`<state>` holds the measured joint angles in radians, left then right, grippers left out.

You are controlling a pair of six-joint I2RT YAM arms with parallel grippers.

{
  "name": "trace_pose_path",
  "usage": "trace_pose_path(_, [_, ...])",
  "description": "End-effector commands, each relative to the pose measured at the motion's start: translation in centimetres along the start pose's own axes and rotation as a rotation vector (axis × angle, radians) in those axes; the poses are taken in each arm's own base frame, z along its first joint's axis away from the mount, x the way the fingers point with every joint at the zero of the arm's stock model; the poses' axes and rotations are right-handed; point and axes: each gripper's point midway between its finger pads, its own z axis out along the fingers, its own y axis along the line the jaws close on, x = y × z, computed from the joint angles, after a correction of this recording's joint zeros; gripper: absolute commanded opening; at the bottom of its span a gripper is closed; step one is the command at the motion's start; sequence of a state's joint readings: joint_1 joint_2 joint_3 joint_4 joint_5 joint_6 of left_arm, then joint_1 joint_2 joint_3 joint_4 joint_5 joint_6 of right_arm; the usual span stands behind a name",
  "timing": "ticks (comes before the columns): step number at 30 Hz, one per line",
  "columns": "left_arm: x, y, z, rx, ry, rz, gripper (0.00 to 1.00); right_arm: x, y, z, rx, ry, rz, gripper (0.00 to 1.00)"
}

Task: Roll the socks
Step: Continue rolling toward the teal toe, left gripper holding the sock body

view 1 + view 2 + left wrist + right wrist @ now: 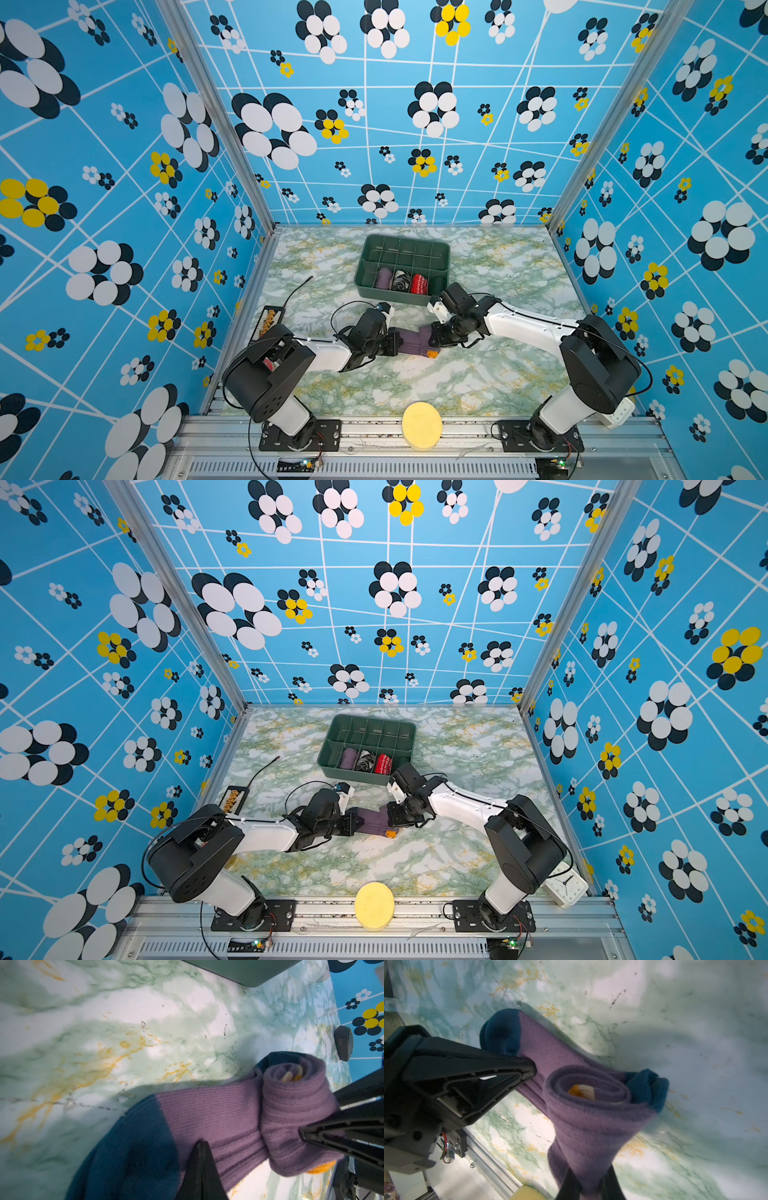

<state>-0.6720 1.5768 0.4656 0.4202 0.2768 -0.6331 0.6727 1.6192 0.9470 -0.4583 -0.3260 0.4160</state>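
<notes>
The socks [413, 341] [371, 821] are purple ribbed knit with dark blue toes and lie mid-table between my two grippers. One end is wound into a roll [295, 1109] [591, 1105], with orange and white cuff showing at its core. The other end lies flat and finishes in a blue toe [133, 1147] [502, 1032]. My left gripper [200, 1144] [395, 345] is shut, pinching the flat purple stretch close to the blue toe. My right gripper [589, 1169] [434, 338] is shut on the roll, one finger on each side of it.
A green divided bin [405, 241] [370, 721] stands behind the grippers, holding purple, black-and-white and red bundles. A yellow round sponge [422, 424] sits at the front edge. A small abacus [268, 322] lies at the left, a white clock [565, 885] at the right front.
</notes>
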Motion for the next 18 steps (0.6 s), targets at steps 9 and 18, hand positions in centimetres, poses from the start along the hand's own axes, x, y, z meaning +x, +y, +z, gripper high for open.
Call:
trace_pose_path(9, [9.2,9.7,-1.4,-0.298,0.21,-0.17,0.0,2.8,-5.1,-2.2,0.215,0.096,-0.001,0.0])
trace_pose_path(18, [9.0,9.3,-1.1,-0.277,0.21,-0.172,0.0,2.4,-6.4,-3.4,0.341,0.112,-0.027,0.0])
